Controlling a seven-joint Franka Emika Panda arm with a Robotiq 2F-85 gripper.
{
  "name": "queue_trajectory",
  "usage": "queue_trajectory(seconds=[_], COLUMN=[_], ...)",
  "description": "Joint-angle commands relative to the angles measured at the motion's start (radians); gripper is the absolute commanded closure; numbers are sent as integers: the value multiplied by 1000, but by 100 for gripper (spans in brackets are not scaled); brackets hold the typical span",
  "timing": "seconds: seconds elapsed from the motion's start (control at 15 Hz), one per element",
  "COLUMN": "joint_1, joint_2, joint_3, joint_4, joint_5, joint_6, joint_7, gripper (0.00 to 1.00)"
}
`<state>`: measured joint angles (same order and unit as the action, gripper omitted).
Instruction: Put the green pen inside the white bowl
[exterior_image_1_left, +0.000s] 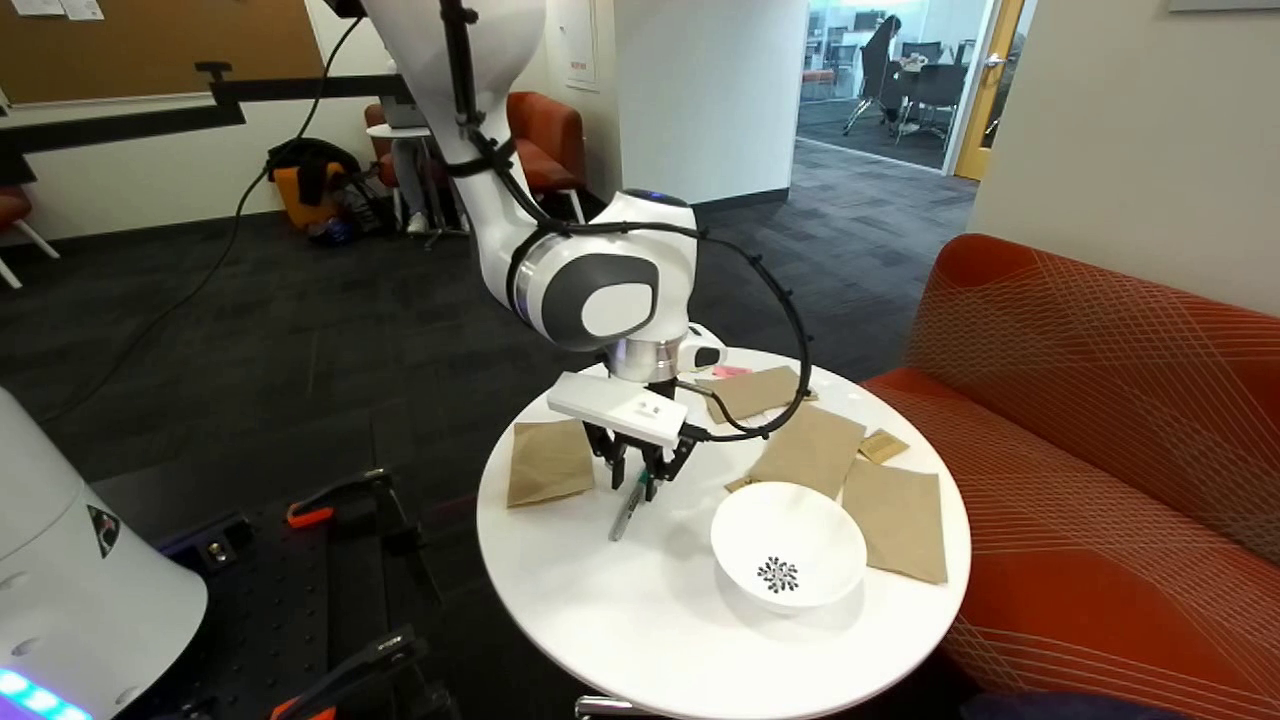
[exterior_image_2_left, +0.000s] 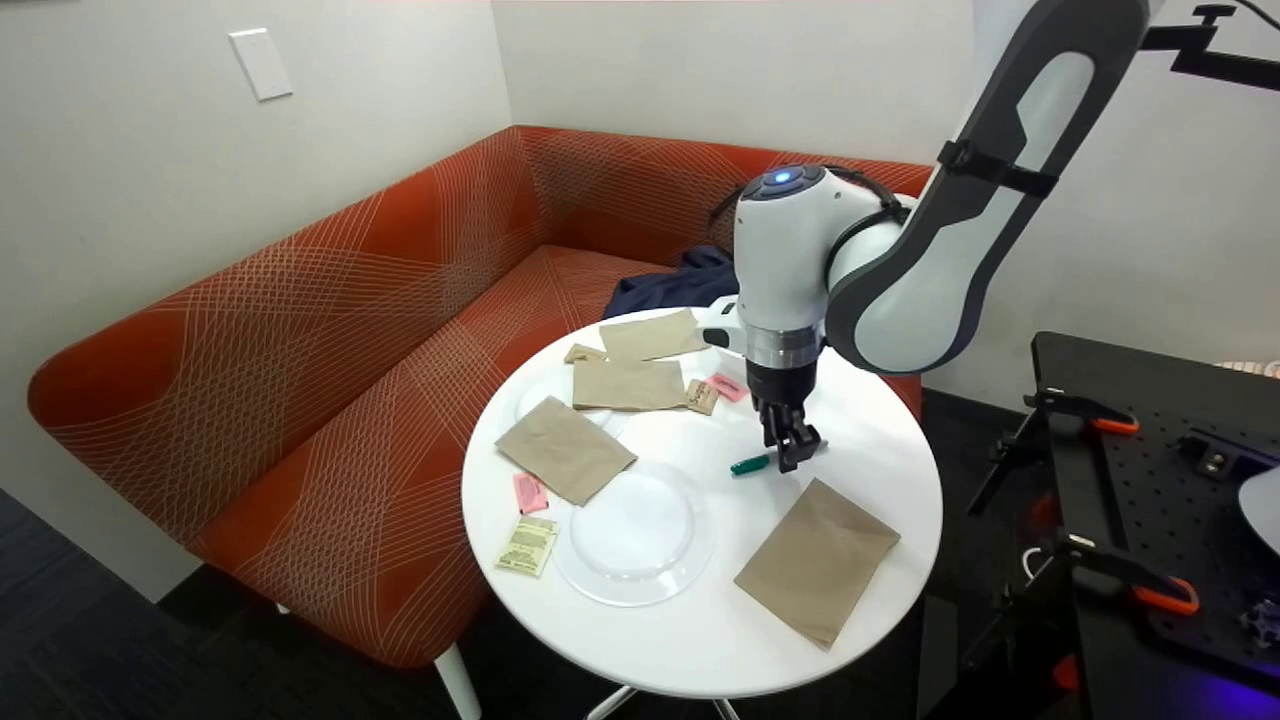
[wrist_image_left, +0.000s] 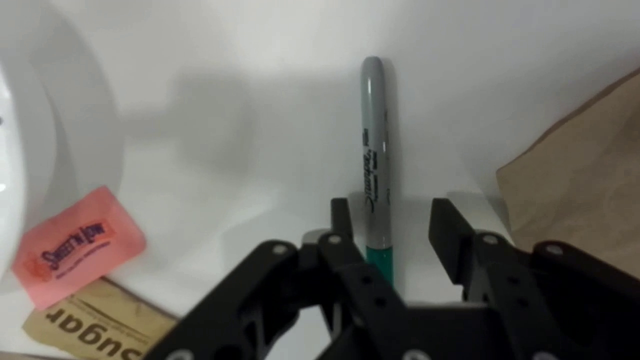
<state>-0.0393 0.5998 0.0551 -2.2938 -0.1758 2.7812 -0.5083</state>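
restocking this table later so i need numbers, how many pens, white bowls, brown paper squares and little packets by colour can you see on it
Green pen: 1
White bowl: 1
Brown paper squares: 4
Pink packets: 2
Small brown packets: 2
Pale yellow packet: 1
Total: 11

Gry/grn pen (wrist_image_left: 376, 165), wht bowl (exterior_image_1_left: 790, 520) w/ blk specks

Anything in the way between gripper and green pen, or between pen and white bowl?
Nothing visible blocks either. In the wrist view, the green pen lies between the open jaws of the gripper; across to the white bowl, I see no obstacle; the pink packet near the bowl lies flat.
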Motion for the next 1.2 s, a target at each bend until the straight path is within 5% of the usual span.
queue_trajectory(seconds=[0.0,0.27,0.87,1.13], joint_1=[-11,-14,5,36], joint_2=[3,3,-163,-245], joint_3=[-13,-32,-22,3], joint_4=[-11,-25,-199,-147], joint_5=[-44,-60,-116,-96], joint_6=[26,31,116,71], joint_7=[33,36,44,88], gripper=[87,97,97,97])
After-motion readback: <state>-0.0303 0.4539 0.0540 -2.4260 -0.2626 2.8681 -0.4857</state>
